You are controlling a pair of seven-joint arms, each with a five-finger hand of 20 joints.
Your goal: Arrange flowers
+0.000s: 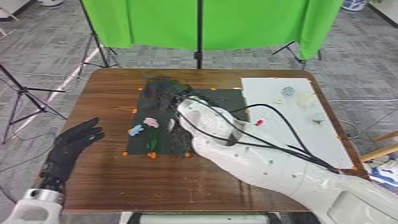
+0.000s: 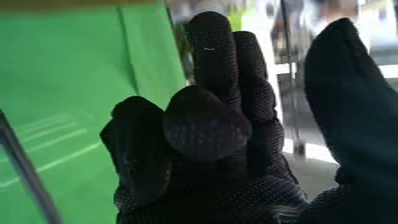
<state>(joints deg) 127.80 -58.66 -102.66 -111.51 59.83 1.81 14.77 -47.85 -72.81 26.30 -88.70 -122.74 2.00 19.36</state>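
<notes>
A: Which step—quick?
B: Looks like getting ready to pick. Pink flower (image 1: 151, 122) and blue flower (image 1: 135, 130) lie side by side on the dark mat (image 1: 233, 97), left of centre in the head view, on the table (image 1: 98, 165).
A: Hands?
B: Right hand (image 2: 213, 192) is near the mat's upper left in the head view; mostly open, some fingers straight, others bent forward, thumb spread, nothing visibly held. Left hand (image 1: 71, 144), left side of the frame, open and empty, off the mat.
A: Next move?
B: My call—bring the right hand down the frame to a flower, close on its stem. Could nudge the neighbour.
A: Brands, labels, writing?
B: None I can read.
</notes>
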